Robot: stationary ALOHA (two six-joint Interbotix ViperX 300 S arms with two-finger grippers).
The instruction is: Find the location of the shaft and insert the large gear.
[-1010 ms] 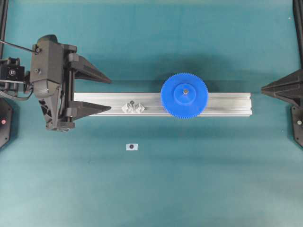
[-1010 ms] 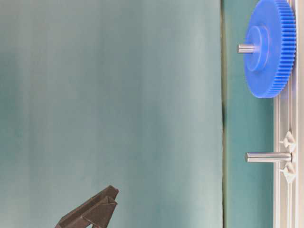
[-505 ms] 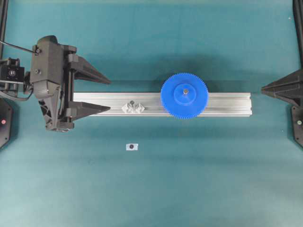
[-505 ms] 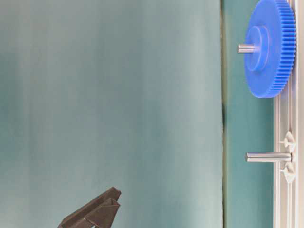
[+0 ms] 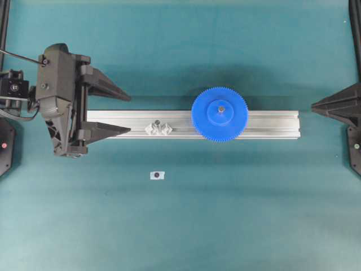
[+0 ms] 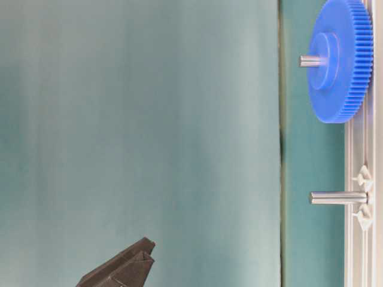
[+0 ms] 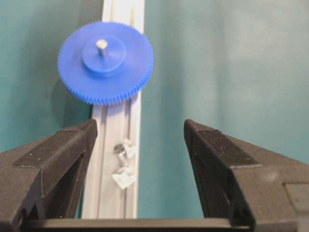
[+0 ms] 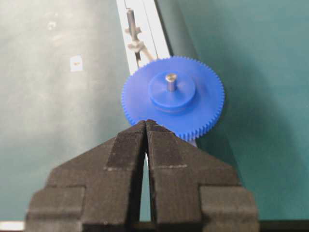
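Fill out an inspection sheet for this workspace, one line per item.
Surface: teal table; an aluminium rail lies across its middle.
Job's things: large gear sits on the rail, a grey pin poking up through its hub. Another shaft, bare, stands between two clear mounts further left on the rail.
Clutter: small white tag with a dark dot, on the table apart from the rail.
Grippers: left gripper open and empty, jaws high above the rail's left end. Right gripper shut, holding nothing, off the rail's right end.
Cables: thin black cable at the left arm.
Surroundings: black frame posts at the top corners.
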